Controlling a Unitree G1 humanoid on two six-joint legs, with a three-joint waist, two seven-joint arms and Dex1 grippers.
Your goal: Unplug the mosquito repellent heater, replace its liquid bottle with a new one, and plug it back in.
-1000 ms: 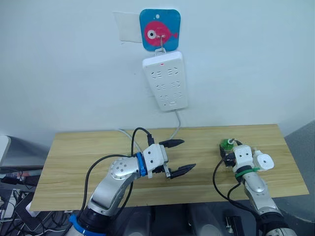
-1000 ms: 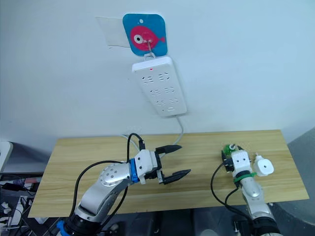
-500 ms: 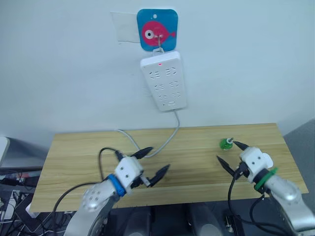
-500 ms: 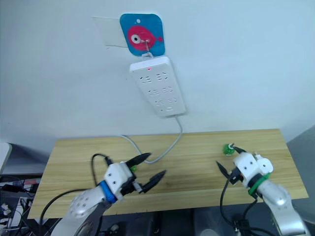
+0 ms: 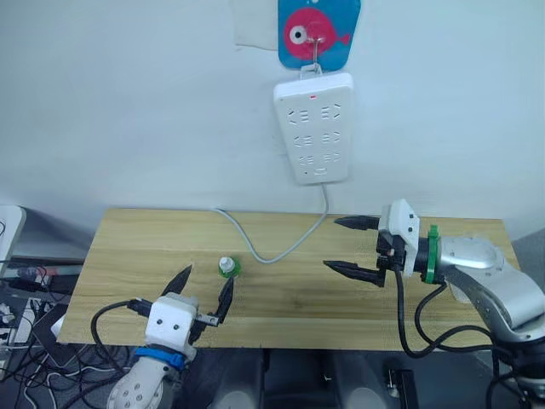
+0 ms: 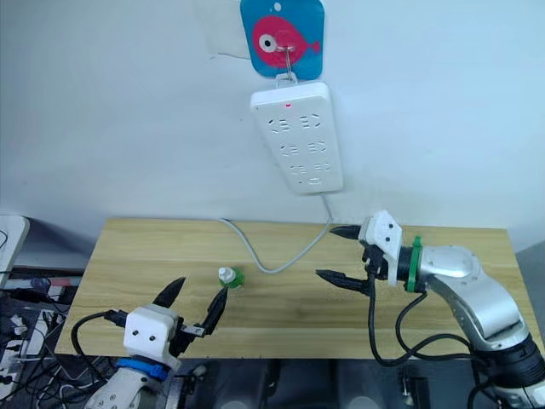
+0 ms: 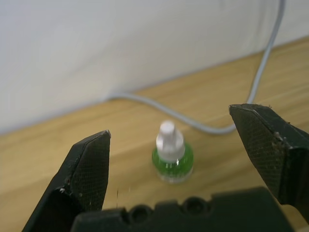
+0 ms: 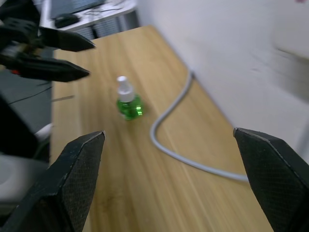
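Observation:
A small green liquid bottle (image 5: 226, 267) with a white cap stands upright on the left half of the wooden table (image 5: 128, 247). My left gripper (image 5: 209, 273) is open at the table's near edge, its fingers pointing at the bottle (image 7: 172, 157) from just short of it. My right gripper (image 5: 331, 244) is open above the right half of the table, fingers pointing left, with nothing between them. In the right wrist view the bottle (image 8: 128, 102) stands well ahead of it. The mosquito repellent heater is mostly hidden behind my right arm.
A white power strip (image 5: 312, 128) with a red light hangs on the wall from a blue fish plaque (image 5: 317, 34). Its grey cable (image 5: 281, 247) drops onto the table and curls just behind the bottle. Cables and gear (image 5: 17, 290) lie off the table's left end.
The camera has shifted. My left arm has drawn back to the near left edge, uncovering the green bottle. My right gripper has swung to point left, open.

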